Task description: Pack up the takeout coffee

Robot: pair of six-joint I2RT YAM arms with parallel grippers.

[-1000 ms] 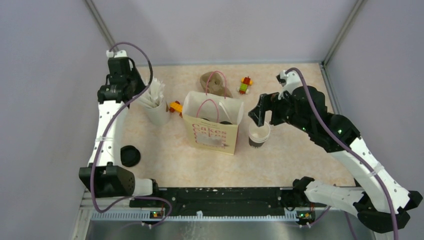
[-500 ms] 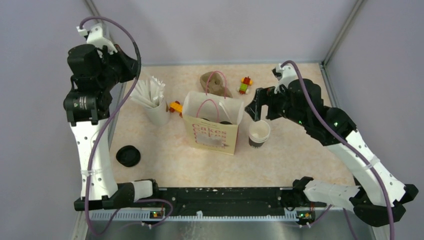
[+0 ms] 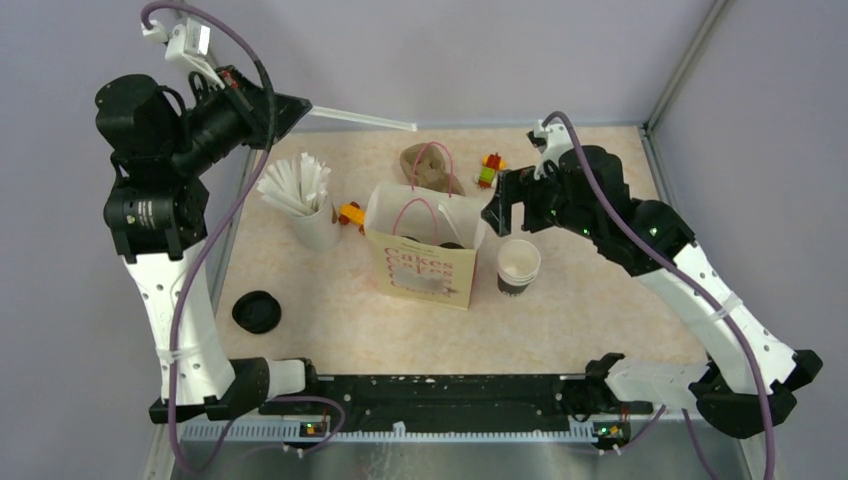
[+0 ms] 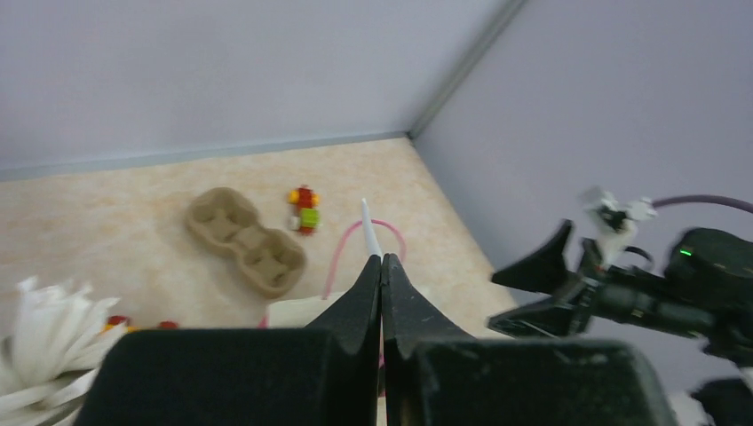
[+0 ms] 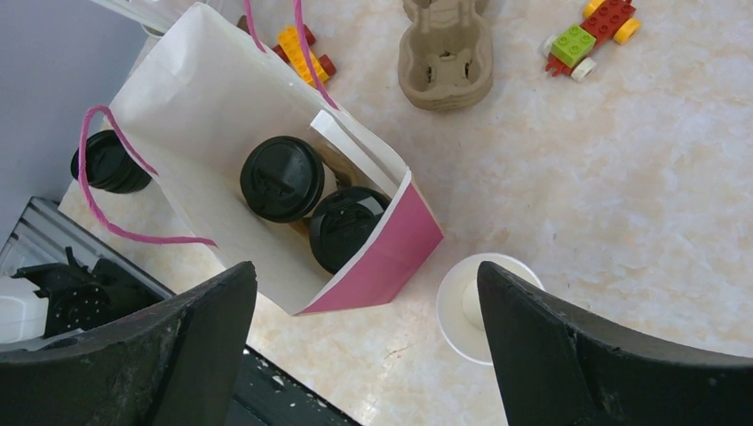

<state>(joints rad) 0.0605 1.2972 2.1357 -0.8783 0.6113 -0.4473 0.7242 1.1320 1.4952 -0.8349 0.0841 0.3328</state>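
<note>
A loose black lid [image 3: 257,311] lies at lower left of the overhead frame, well apart from the open cup [image 3: 518,266] standing just right of the paper bag [image 3: 425,262] at centre. Inside the bag, seen from the right wrist, two lidded cups [image 5: 282,177] sit side by side, touching. The right gripper [image 5: 366,271], jaws wide apart and holding nothing, hovers above the bag and the open cup. Farther back, a cup of sticks [image 3: 305,205] stands left of the bag, with a pulp tray [image 3: 425,165] and toy bricks [image 3: 490,170] behind the bag near the back wall. At upper left the left gripper [image 3: 303,107], high over the table, has its jaws clamped together on one white stick [image 3: 365,120] that points right
</note>
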